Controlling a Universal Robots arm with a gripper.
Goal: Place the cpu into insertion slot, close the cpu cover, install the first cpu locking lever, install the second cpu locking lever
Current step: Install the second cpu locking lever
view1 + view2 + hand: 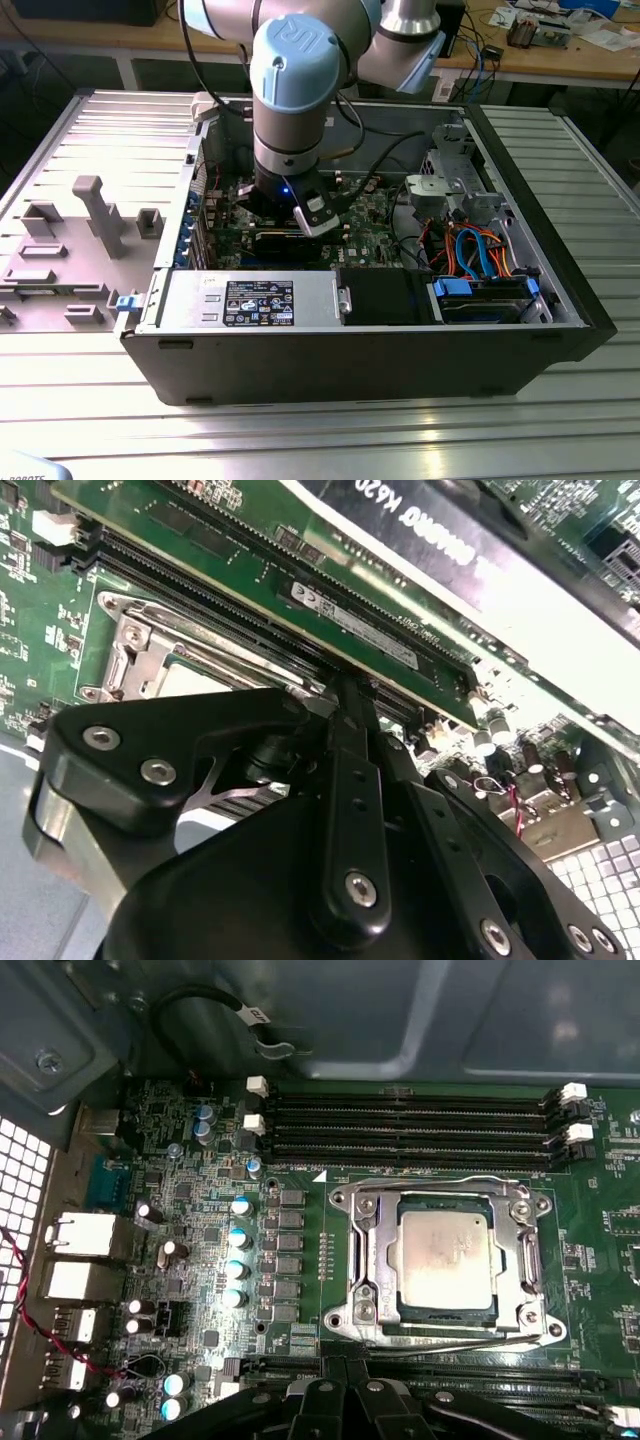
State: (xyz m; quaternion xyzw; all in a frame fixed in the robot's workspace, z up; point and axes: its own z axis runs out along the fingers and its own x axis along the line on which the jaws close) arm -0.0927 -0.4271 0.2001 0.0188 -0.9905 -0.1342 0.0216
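CPU point(446, 1257) sits seated in the insertion slot point(444, 1322) on the green motherboard point(300, 1290), its dull silver top facing up through the window of the cpu cover point(368, 1260), which lies flat over the socket as a silvery frame. Thin wire levers run along two edges of the frame, one point(440, 1182) on the side toward the long black memory slots point(410, 1125) and one point(450, 1333) on the opposite side; both appear to lie down against the frame, though whether they are hooked under their catches I cannot tell from the first wrist view. In the second wrist view one corner of the cover point(135, 655) and a patch of the pale chip top point(190, 680) show past the black gripper body, with a memory slot point(250, 610) just beyond. Gripper point(347, 692) hangs directly above the board beside the socket; its two black fingers point(350, 715) look pressed together at the tips, with nothing between them, and they touch neither cover nor levers as far as can be seen. In the exterior view the arm point(295, 90) reaches down into the open computer case point(380, 350), which lies on its side on a ribbed metal table point(300, 440), with the gripper point(300, 222) low over the motherboard. A grey fixture plate point(70, 250) lies on the table at the exterior view's left.
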